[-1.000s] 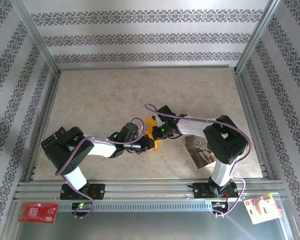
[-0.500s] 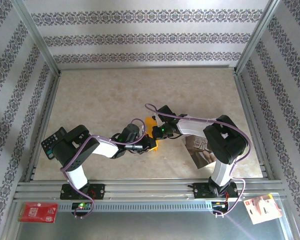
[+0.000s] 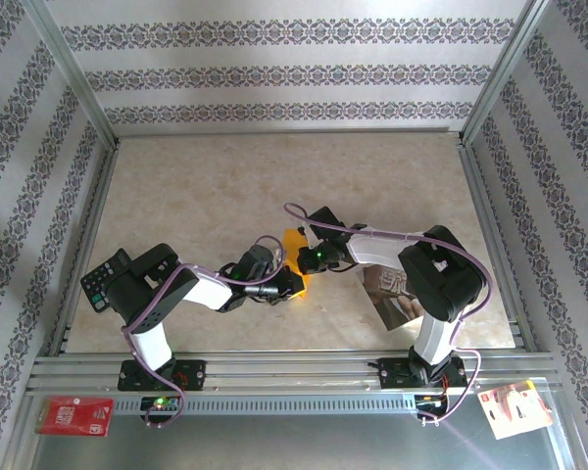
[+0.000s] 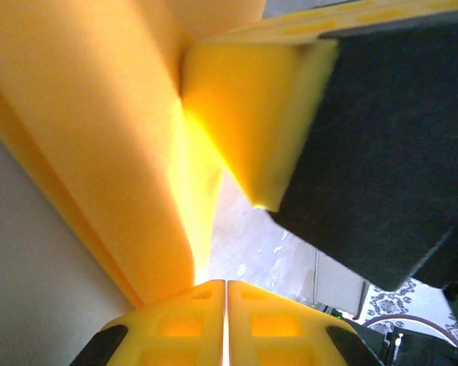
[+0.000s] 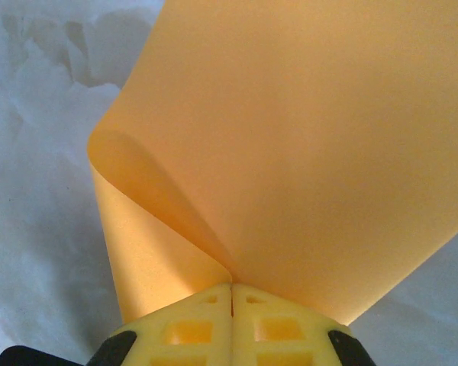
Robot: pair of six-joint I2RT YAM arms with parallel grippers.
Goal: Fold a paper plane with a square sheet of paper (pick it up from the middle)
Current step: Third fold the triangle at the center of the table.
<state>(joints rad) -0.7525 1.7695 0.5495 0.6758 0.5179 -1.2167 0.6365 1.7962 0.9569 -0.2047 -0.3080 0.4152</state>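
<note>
Over the last second the change is small and sits on the left of the top view: the left arm's upper link and elbow have swung toward the centre of the frame. The left gripper [image 3: 282,285] has come down a little with them. The right gripper [image 3: 300,257] has hardly shifted. The square sheet of paper [image 3: 294,241] stays caught between the two, just below the middle of the top view. It is lifted off the table [image 3: 225,186] and well apart from the glossy photo sheet [image 3: 397,299] at lower right. In the right wrist view the right gripper [image 5: 230,293] is clenched on the sheet, whose curled wall rises from the seam between the yellow fingers at the bottom centre and fans toward the upper right. In the left wrist view the left gripper [image 4: 226,293] is likewise pinched tight, with the orange sheet [image 4: 99,137] running down from the upper left into its fingertips. The other gripper's yellow finger and dark body sit close at upper right. We read this as the left grip being lowered to bend the sheet toward a first fold. The paper is curved rather than creased, so the task looks early, and a slip from either pinch would lose the alignment.
</note>
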